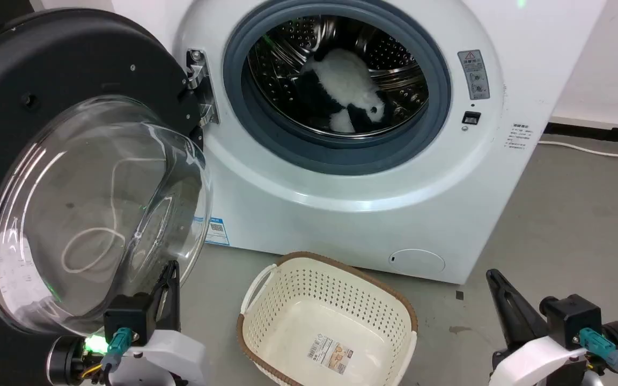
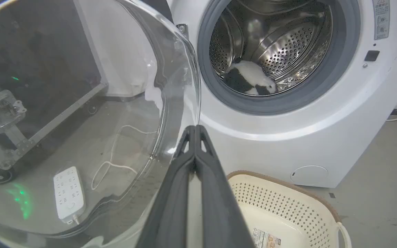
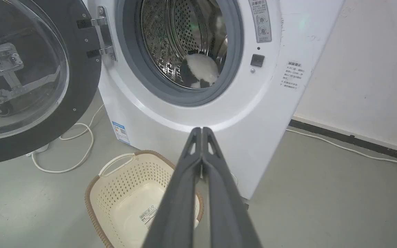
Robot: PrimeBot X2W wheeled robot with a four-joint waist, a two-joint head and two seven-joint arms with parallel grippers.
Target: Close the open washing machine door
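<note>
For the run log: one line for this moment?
washing machine door: wide open | left gripper: jaws shut, beside door glass | right gripper: jaws shut, away from door

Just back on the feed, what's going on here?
The washing machine door stands wide open at the robot's left. The left pincer, shut, sits by the rim of its glass bowl; whether it touches is unclear. The right pincer, shut and empty, points at the machine front. Nothing closed yet.

Grey floor (image 1: 566, 225), white wall (image 3: 364, 69), black skirting (image 3: 350, 139), white cable (image 3: 339, 147) beside it.
</note>
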